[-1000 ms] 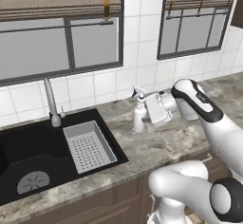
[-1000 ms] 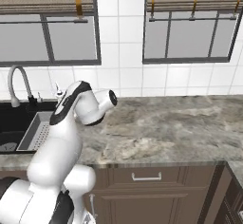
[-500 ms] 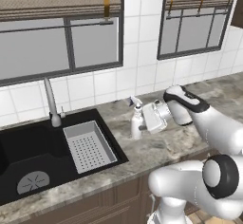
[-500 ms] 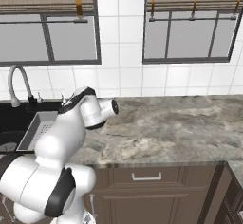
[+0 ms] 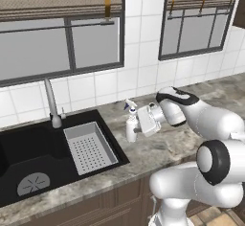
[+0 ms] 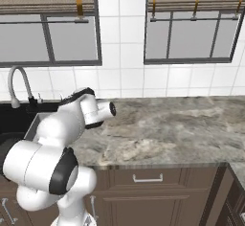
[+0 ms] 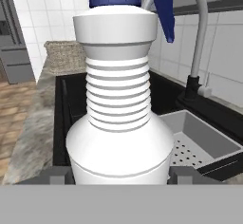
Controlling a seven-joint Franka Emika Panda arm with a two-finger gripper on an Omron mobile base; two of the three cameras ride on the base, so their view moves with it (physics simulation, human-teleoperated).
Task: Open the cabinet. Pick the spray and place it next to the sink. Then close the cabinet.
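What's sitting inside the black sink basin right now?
Inside the black recessed sink sits a grey perforated strainer tray on its right side, and a round drain shows at the front left. The basin's far left corner is cut off by the picture edge.

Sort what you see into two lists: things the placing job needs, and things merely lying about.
Job: spray, upright on the counter between the tool's fingers; sink beside it.
Lying about: strainer tray, faucet, woven basket, drawer.
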